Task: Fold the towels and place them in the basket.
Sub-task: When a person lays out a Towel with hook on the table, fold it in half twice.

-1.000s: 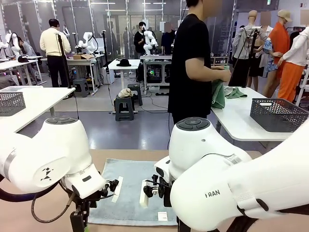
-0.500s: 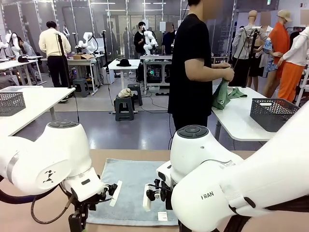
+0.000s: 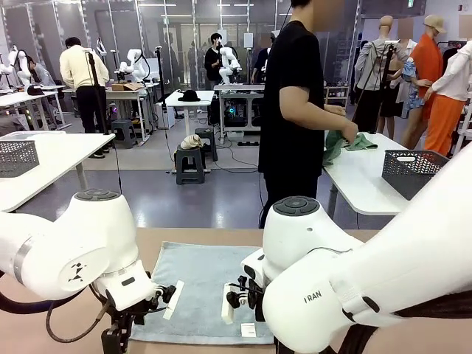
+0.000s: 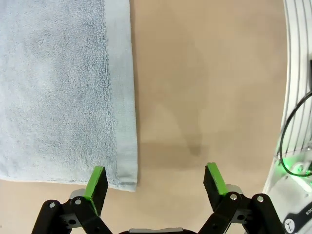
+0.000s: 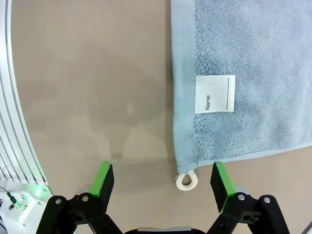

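We list: one towel (image 5: 253, 58), flat on the table (image 5: 92, 73); white label (image 5: 215, 94) reads "Name"; corner loop (image 5: 186, 181). Left gripper (image 4: 157, 183) and right gripper (image 5: 164, 183) both gape wide, empty.

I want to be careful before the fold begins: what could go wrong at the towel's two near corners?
1. The open left tool stands mostly over bare table; the towel corner lies just inside one finger, so closing may miss it.
2. The open right tool frames the white loop and might pinch only that, twisting the fold.
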You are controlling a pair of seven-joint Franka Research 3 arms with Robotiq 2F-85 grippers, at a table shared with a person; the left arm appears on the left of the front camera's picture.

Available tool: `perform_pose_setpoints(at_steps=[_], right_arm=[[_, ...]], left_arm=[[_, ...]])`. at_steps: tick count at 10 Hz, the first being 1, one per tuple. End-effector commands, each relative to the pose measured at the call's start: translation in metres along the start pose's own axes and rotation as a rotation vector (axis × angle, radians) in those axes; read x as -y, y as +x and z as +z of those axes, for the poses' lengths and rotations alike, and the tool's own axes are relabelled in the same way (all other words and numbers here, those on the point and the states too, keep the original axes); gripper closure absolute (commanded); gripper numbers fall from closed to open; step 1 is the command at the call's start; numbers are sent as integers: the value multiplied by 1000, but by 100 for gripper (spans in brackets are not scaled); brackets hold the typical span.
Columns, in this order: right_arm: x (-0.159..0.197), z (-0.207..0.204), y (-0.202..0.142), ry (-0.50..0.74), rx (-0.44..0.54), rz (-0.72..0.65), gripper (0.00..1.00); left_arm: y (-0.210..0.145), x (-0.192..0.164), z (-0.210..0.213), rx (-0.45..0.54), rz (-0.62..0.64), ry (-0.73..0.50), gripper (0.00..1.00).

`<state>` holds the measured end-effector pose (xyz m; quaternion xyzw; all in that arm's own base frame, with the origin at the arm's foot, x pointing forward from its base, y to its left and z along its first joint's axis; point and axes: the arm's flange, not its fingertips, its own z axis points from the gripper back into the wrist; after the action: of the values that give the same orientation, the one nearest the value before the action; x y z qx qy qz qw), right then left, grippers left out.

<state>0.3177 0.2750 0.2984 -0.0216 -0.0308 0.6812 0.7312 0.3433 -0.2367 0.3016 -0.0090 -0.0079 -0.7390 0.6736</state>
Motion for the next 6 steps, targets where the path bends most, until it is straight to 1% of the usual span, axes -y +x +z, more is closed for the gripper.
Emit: perform_pose_setpoints(at_steps=[1, 3, 6], right_arm=[[9, -5, -1, 2, 18, 19, 0], [10, -8, 0, 2, 28, 22, 0], [11, -12, 0, 10, 29, 27, 0]], left_arm=[[-5, 3, -13, 23, -22, 35, 0], [-5, -1, -17, 29, -28, 60, 0], [-7, -3, -22, 24, -12, 60, 0]])
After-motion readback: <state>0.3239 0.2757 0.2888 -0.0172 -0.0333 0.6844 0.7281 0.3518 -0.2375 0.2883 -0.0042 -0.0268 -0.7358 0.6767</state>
